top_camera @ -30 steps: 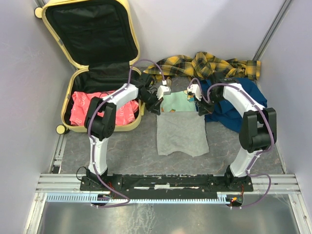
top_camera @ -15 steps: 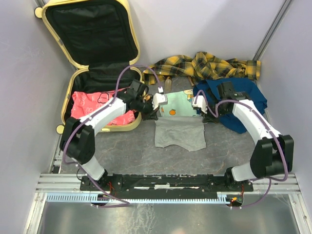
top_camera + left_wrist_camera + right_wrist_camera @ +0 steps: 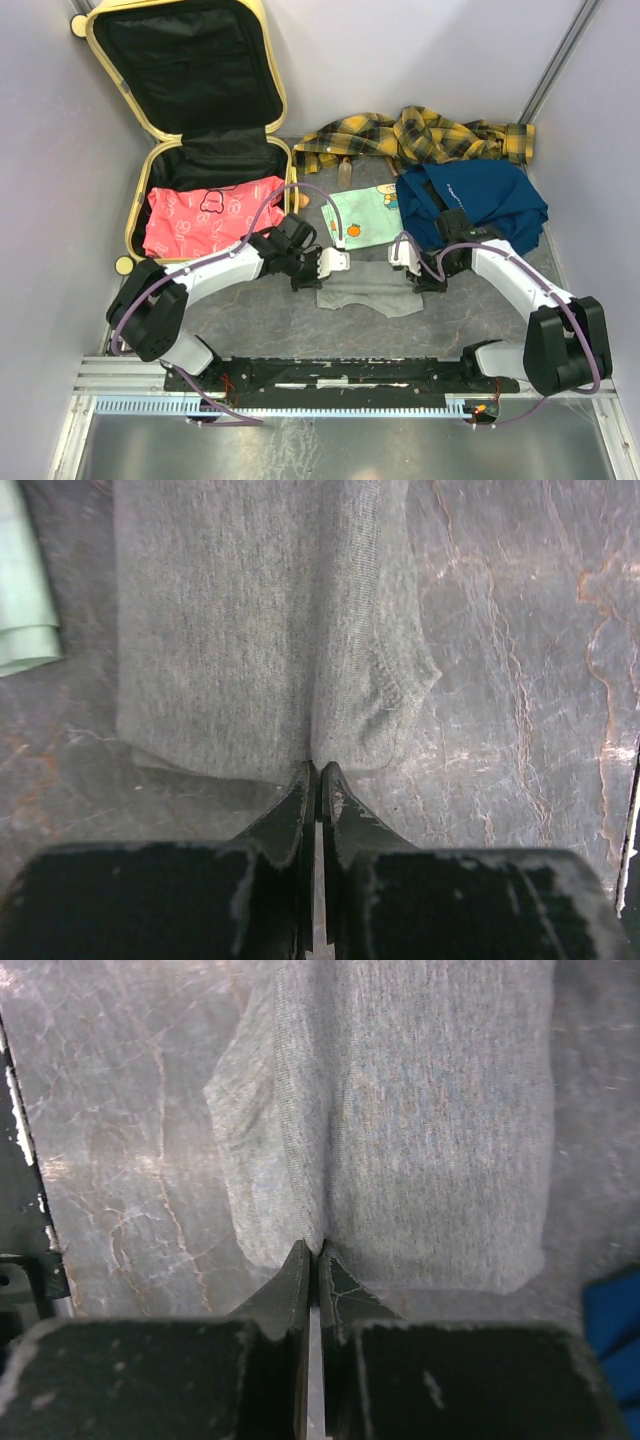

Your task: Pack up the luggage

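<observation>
Both arms down low: left gripper clamped on the grey cloth, right gripper pinching its other end; suitcase lies open at the table's far left corner

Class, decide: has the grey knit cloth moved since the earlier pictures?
Yes: far edge of the grey knit cloth came nearer the black base rail.

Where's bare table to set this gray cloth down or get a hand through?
Freest: the table strip between the gray cloth and the base rail. A smaller patch lies between the blue garment and the right arm. Crowded at the back, where mint shirt, blue garment and plaid cloth meet; the pink garment covers most of the luggage base.
</observation>
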{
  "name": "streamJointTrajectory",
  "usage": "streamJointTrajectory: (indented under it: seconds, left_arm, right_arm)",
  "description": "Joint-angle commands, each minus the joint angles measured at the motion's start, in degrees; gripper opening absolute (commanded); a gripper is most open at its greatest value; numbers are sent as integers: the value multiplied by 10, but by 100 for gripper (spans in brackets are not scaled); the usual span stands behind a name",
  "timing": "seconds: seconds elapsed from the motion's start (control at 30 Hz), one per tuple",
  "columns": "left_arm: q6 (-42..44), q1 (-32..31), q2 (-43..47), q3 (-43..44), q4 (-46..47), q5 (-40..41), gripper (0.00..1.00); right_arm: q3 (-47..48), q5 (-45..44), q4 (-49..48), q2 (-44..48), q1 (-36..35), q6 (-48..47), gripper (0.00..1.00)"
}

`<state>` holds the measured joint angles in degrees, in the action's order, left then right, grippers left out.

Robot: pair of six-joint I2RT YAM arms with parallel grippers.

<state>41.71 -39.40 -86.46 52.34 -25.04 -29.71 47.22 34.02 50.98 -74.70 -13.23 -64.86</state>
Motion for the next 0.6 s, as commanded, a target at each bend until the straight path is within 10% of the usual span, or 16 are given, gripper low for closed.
streamJointTrajectory:
  seconds: [0.0,0.2,0.33,0.57]
  left_arm:
    - [8,-23,3,-34,32,60,3]
    - [-3,-44,-9,-69,49,87,5]
    - [-12,-46,17,-46,-4,89,47]
    - [-37,-45,72,70,-133,21,77]
  right_arm:
    - [-40,-36,-8,21,-23,-16,9]
    - [-83,-71,-17,22,-50,-30,16]
    - [-52,-59,20,45,-50,-1,42]
    - [52,-64,52,140,-43,187,73]
